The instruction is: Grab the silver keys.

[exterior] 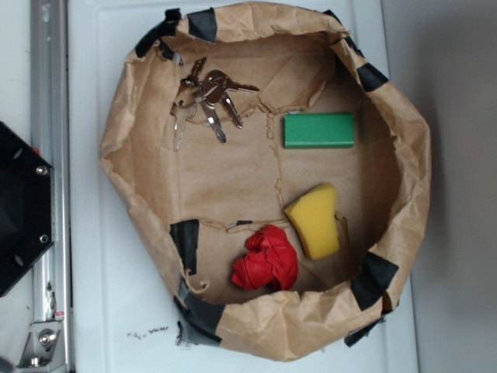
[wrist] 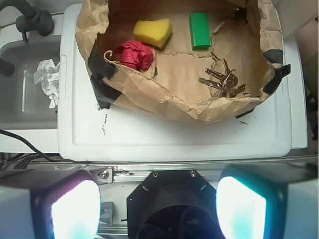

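Silver keys lie untouched in the paper-lined bin, approach not begun; tool spread wide, must reach in over them.

The keys are shiny silver-grey. The block is plain green, the sponge is yellow, and the crumpled paper is red. The bag is brown with black tape patches. The lid under it is white.
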`<action>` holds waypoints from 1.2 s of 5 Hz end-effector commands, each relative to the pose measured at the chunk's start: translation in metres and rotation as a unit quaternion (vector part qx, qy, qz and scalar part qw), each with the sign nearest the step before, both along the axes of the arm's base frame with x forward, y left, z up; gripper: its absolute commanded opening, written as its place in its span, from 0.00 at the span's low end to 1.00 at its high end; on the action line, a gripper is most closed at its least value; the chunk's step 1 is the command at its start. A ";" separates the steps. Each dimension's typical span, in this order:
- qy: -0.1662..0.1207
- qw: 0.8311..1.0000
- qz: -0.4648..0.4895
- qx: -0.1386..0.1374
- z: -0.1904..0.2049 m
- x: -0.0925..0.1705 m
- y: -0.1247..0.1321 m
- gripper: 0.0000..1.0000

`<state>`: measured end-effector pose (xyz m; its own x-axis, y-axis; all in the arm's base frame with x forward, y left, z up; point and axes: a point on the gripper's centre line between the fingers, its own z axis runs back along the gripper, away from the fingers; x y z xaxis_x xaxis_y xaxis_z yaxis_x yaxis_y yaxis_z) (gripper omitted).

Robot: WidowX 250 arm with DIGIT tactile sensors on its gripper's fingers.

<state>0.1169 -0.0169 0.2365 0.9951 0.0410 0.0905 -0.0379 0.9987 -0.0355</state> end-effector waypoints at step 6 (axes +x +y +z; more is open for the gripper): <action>0.016 0.938 0.324 0.124 -0.119 0.129 0.077 1.00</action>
